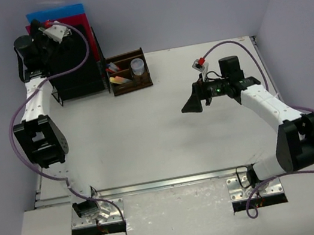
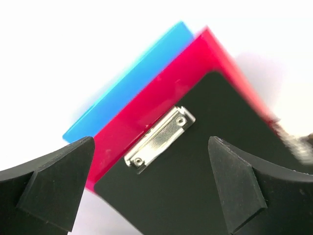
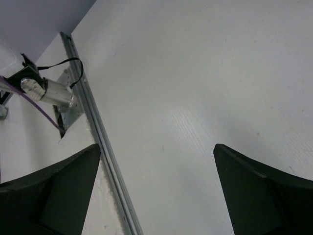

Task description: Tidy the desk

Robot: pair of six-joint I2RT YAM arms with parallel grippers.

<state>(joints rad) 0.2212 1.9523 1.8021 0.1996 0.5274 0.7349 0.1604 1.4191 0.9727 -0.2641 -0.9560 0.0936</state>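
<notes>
Worktop spreads under both arms; left hand wide, empty, over clipboard standing in rack at 11 o'clock; left arm nearer. Right hand wide, empty, over worktop at 3 o'clock. Left wrist shows clip, pink folder, blue folder behind.

No readable text, label or number anywhere.

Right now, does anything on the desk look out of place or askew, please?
Nothing stands out: the black clipboard stands with the red board and blue board in the rack, the wooden organizer upright beside it.
</notes>
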